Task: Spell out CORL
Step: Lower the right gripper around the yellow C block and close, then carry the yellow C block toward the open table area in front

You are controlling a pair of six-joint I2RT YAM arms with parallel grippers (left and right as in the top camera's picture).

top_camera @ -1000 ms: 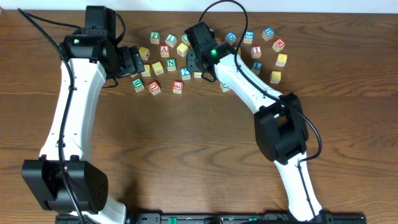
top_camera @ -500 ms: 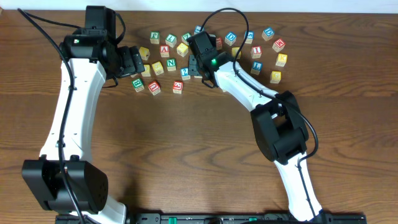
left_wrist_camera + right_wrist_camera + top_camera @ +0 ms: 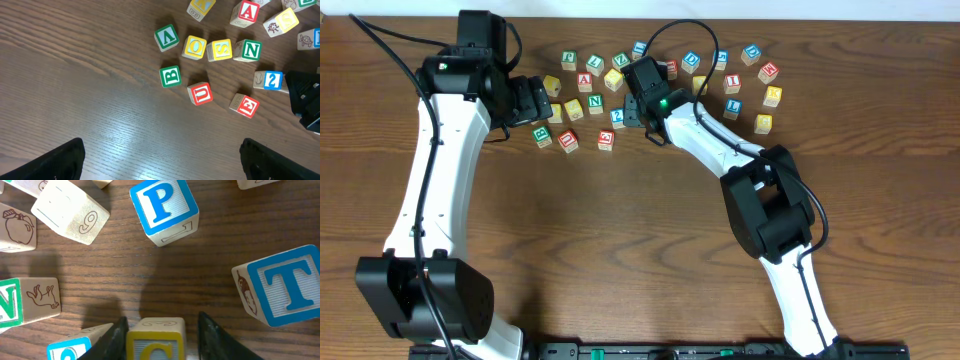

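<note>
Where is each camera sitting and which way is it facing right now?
Overhead: fixed above the table, looking straight down; shows left arm, right arm, left pincer and right pincer by the scattered letter blocks.
Left wrist: on the left arm, looking down at the blocks; its own wide-apart fingertips fill the bottom corners.
Right wrist: low over the table, looking down; its fingers flank the yellow C block.
Shared: the green N block appears in overhead and left wrist.
</note>
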